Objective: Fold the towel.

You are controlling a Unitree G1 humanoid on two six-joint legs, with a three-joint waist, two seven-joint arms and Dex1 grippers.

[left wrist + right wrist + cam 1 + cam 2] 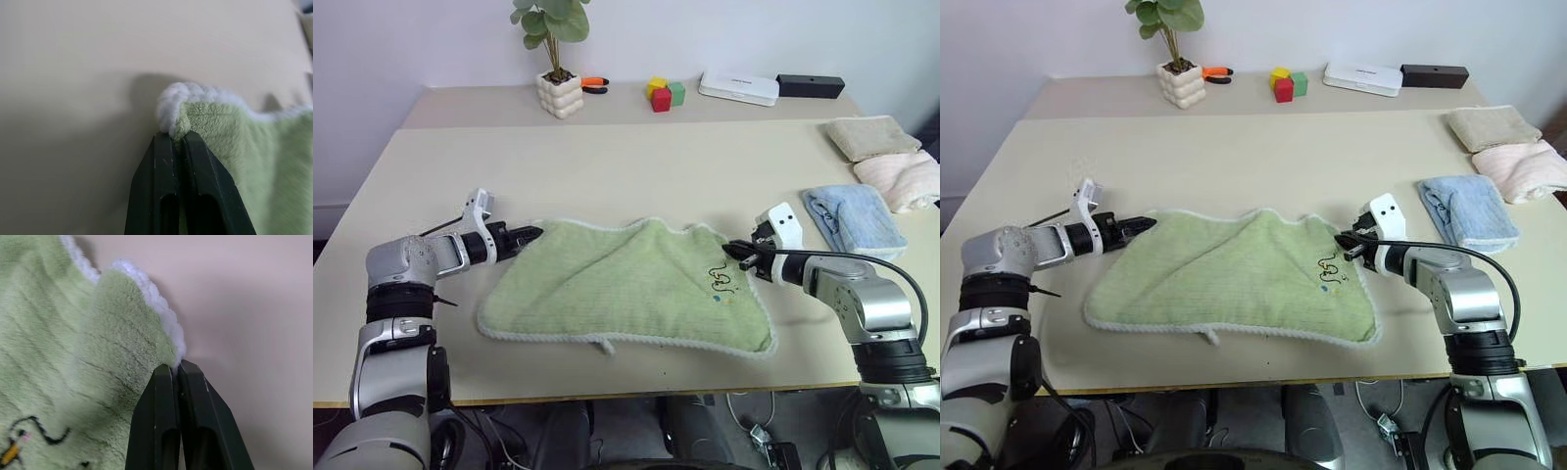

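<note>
**Left eye view: both far corners of the towel pinched**

I see my left gripper [534,234] pressed together on the far left corner of the towel [626,284]; in the left wrist view the two fingers [161,166] clamp the whitish trim at that corner. The towel lies spread on the table [607,166], near the front edge, with its embroidered mark [722,282] toward the right side. My right gripper [736,251] pinches the far right corner, fingers [164,391] closed on the trim in the right wrist view. Both pinched corners sit slightly raised. Further right, near the table's right edge, a folded blue towel [855,217] lies well apart, with a pink towel [901,179] and a beige towel [871,137] beyond it.
</note>
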